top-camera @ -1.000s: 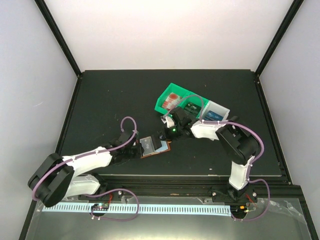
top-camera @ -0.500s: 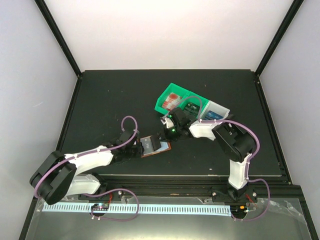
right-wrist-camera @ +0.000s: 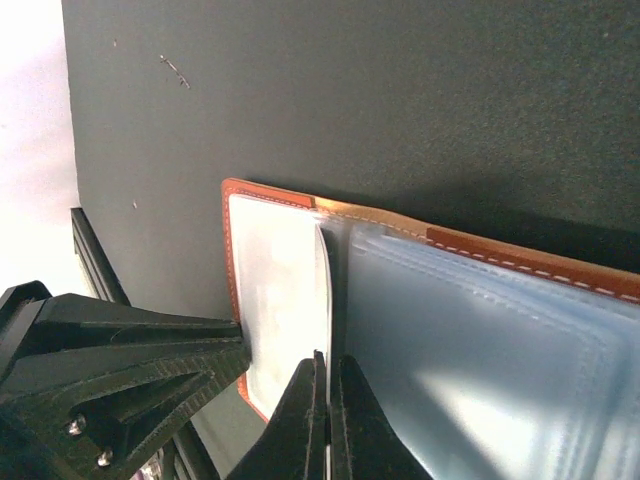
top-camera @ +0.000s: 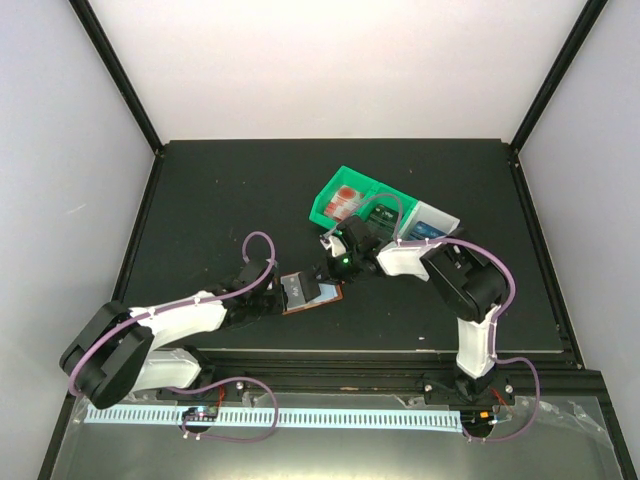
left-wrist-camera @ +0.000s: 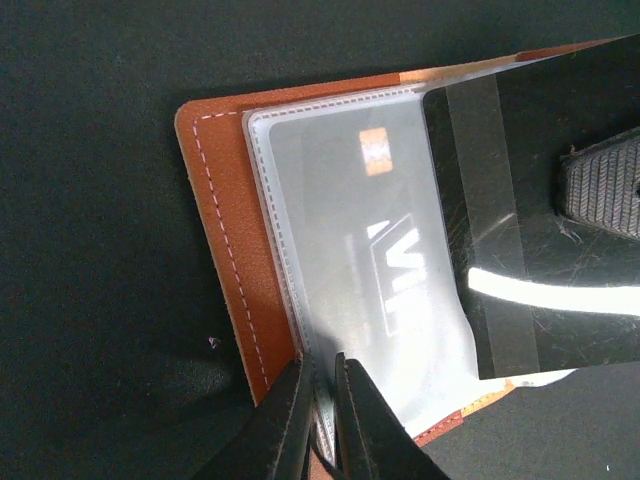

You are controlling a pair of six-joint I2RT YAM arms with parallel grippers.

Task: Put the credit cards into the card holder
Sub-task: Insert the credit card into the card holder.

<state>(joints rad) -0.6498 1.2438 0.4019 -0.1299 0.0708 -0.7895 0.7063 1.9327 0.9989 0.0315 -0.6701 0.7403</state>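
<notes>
**Card insertion.** The open holder lies on the table between the arms. The left gripper, nearly closed, pinches the edge of a clear sleeve, probably to steady it. The right gripper, clamped tight, holds a dark card overlapping that sleeve. Behind them, a green bin holds red and dark cards, and the adjoining white bin appears to hold blue ones.

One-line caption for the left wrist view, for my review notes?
Left fingers pinch the clear sleeve of the open card holder; a right finger presses a dark card over it.
</notes>
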